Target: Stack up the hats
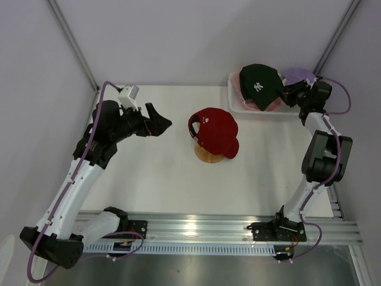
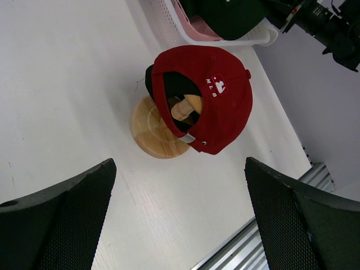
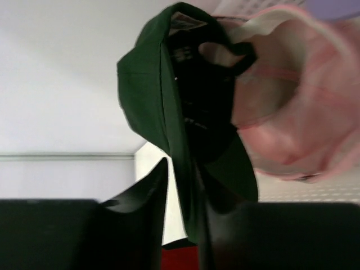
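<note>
A red cap [image 1: 215, 130] with a white logo sits on the round wooden stand [image 1: 208, 156] at mid-table; the left wrist view shows it [image 2: 219, 107] from behind, above the stand [image 2: 154, 132]. My left gripper [image 1: 158, 122] is open and empty, left of the red cap and apart from it [image 2: 180, 166]. A dark green cap [image 1: 262, 83] with a pale logo is in the white basket [image 1: 262, 114], on a pink cap [image 1: 265, 106]. A lavender cap [image 1: 297, 75] lies behind. My right gripper [image 1: 290, 94] is opening at the dark green cap's edge [image 3: 163, 95], jaws [image 3: 183, 169] either side of the fabric. No white cap shows.
The basket stands at the table's back right corner, against the wall. Grey walls bound the table at back and sides. A metal rail [image 1: 196, 229] with both arm bases runs along the near edge. The pink cap [image 3: 292, 101] fills the right of the right wrist view.
</note>
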